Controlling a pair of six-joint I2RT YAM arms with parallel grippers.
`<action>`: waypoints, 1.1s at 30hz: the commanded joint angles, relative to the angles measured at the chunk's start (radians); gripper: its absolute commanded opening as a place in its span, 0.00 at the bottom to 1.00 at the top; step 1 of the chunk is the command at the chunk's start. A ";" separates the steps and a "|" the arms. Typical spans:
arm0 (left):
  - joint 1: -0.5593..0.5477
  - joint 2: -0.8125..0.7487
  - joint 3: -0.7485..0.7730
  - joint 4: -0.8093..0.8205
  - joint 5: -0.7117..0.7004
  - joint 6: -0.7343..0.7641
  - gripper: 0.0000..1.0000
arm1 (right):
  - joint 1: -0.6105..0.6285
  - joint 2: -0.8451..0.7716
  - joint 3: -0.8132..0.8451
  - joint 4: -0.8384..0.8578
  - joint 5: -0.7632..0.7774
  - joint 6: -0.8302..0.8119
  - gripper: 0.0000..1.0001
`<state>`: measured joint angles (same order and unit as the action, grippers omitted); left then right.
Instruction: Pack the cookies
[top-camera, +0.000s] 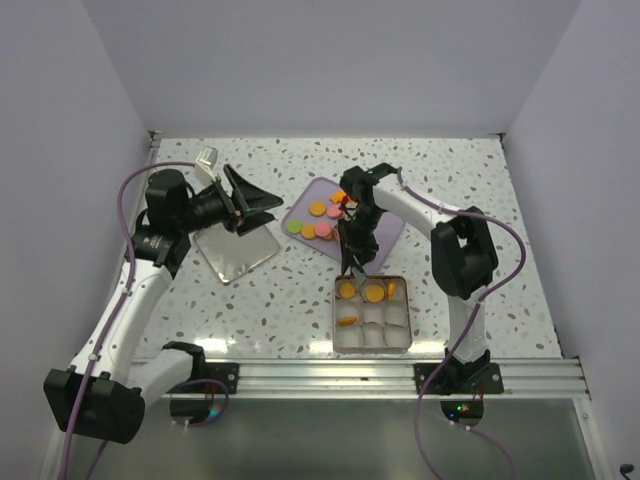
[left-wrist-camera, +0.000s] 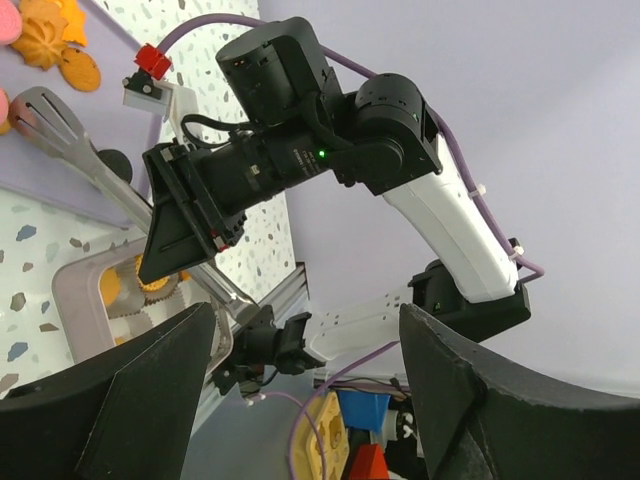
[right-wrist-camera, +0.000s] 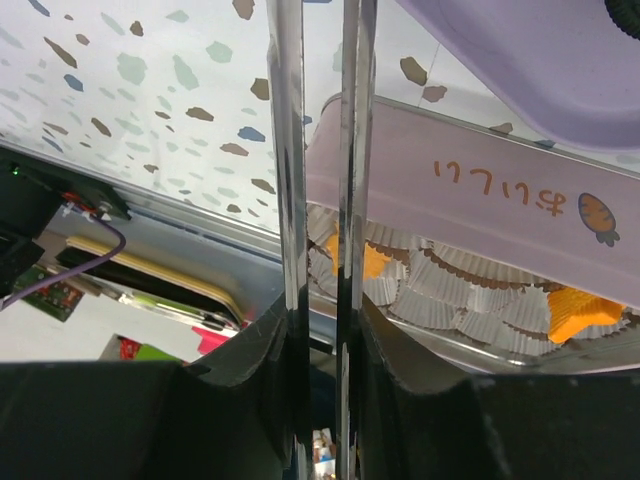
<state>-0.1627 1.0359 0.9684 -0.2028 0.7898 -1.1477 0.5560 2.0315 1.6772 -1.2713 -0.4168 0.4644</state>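
Grip: right gripper (right-wrist-camera: 318, 350) is clenching the tongs (top-camera: 352, 257) by their handle end, and the two blades are lying nearly closed. I cannot tell whether a cookie is sitting between the tips.
Other arm: left gripper (top-camera: 243, 200) is hanging with its fingers spread wide and grasping nothing, over the square metal lid (top-camera: 235, 255), well apart from the work.
Packed: orange cookies (top-camera: 375, 292) are already sitting in paper cups in four compartments of the tin (top-camera: 372, 349): back left, back middle, back right and middle left. The rest are showing only white cups.
Loose: more cookies (top-camera: 318, 209), orange, pink and green, are lying on the lilac tray (top-camera: 322, 188), just behind the tin.
Key relation: the tongs are pointing toward the back left, tips hovering at the lilac tray, so the loose cookies are lying right beside the tips. The right arm is much the nearer one.
In the way: the right wrist is hanging over the tray and hiding part of it, and any swing to the tin is likely needing the tips lifted over the tin's back wall.
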 joint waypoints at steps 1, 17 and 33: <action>0.012 -0.004 0.021 -0.013 0.032 0.037 0.79 | -0.002 -0.073 -0.010 0.043 -0.040 0.023 0.24; 0.015 -0.033 0.015 -0.038 0.039 0.049 0.79 | -0.002 -0.134 0.070 -0.029 0.007 0.031 0.15; 0.015 -0.054 0.003 -0.058 0.046 0.063 0.79 | -0.002 -0.143 -0.034 0.023 0.020 0.043 0.47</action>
<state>-0.1570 0.9985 0.9684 -0.2607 0.8082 -1.1061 0.5556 1.8881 1.6382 -1.2709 -0.3843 0.5003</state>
